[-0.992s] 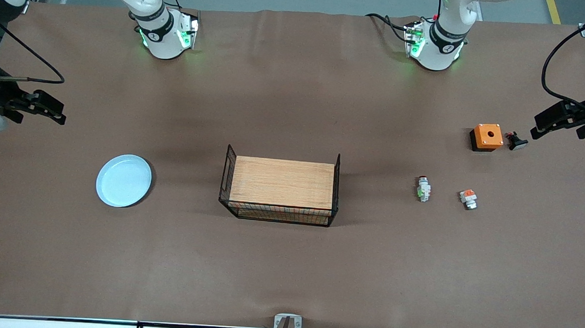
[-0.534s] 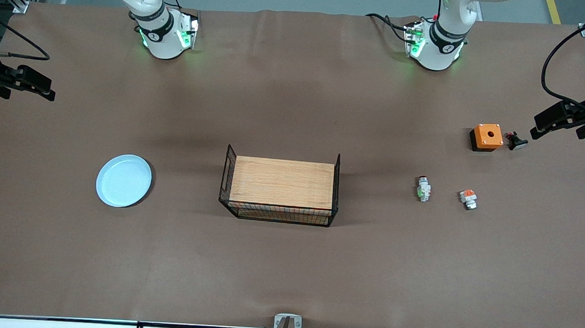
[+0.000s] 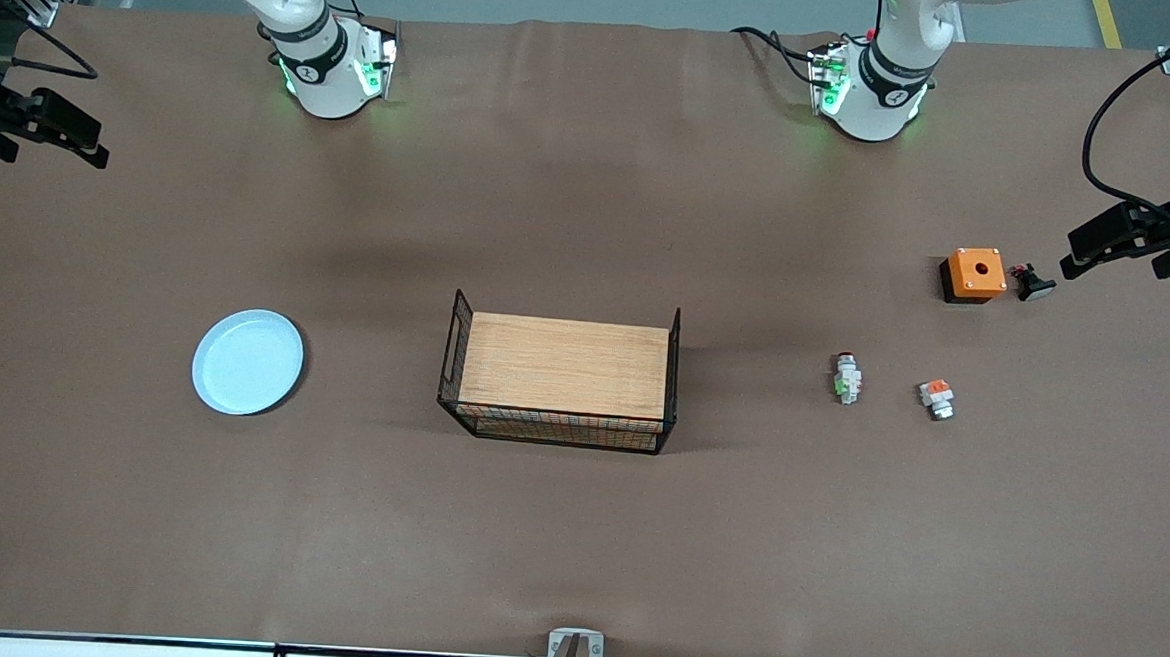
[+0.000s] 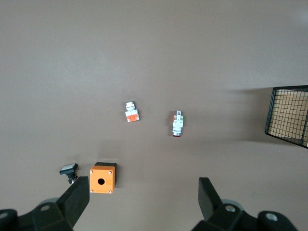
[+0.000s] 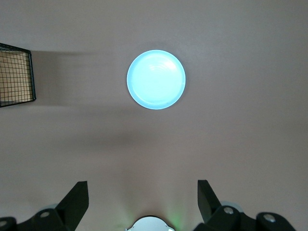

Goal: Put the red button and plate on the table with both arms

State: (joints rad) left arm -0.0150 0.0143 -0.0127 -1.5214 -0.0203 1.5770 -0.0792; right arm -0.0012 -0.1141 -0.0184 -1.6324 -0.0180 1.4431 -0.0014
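Both items already lie on the table [image 3: 573, 548]: the plate [image 3: 248, 362] toward the right arm's end, the button [image 3: 848, 378] toward the left arm's end, with the rack [image 3: 562, 379] between them. I hold the right gripper [image 3: 82, 134] high over the table's edge at its own end, fingers spread and empty; the left gripper [image 3: 1108, 240] hangs over the opposite edge, just beside the black cap part [image 3: 1033, 283] and orange box [image 3: 973, 274], fingers likewise released. I judge the placing done. Risks from here — a descent of the left gripper could knock the cap part or box; and the orange-block part [image 3: 937, 398], near the button, invites a mistaken pick should I reach again.
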